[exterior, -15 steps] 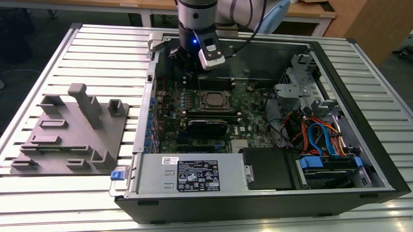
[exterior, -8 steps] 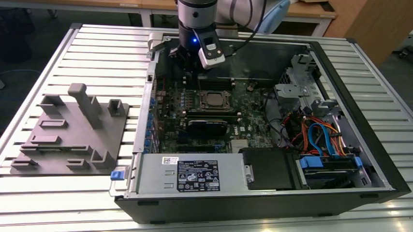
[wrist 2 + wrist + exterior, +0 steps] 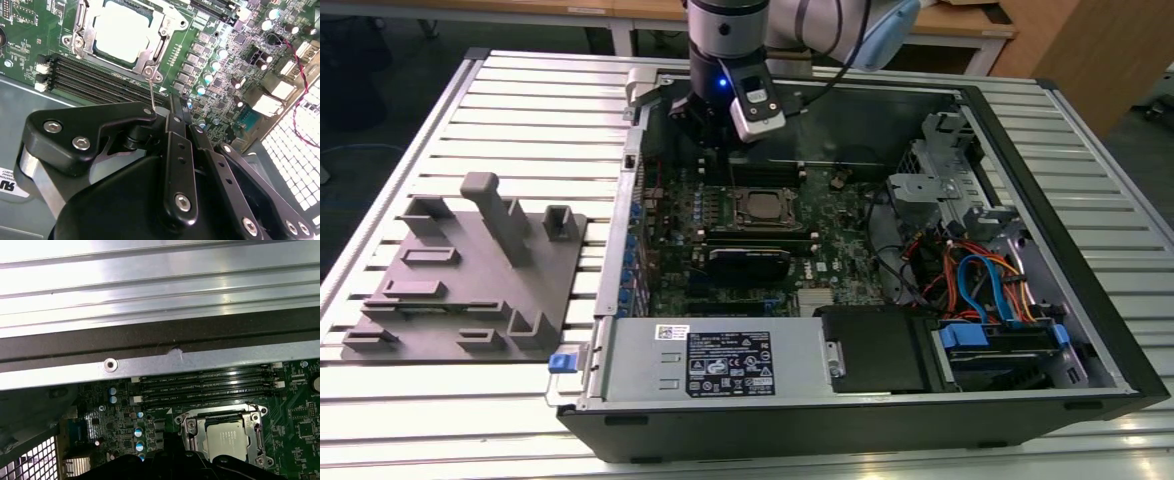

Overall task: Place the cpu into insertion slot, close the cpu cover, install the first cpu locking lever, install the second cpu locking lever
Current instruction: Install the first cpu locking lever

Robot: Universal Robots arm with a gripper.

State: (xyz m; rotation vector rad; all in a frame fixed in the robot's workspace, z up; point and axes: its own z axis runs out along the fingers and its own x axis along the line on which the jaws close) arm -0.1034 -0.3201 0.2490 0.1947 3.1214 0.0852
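In the first wrist view the end effector [image 3: 175,456] hides one edge of the cpu [image 3: 227,439].

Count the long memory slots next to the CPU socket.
8: two banks of four parallel memory slots, one on each side of the insertion slot. Only one bank shows in the first wrist view.

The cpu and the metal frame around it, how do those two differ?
The cpu is a solid, plain square with a dull pale top; the cpu cover is an open frame with a large window. The cpu sits in the middle; the cpu cover rings its edges. The cpu cover looks shinier than the cpu. Both are silvery, square and lie flat on the green circuit board.
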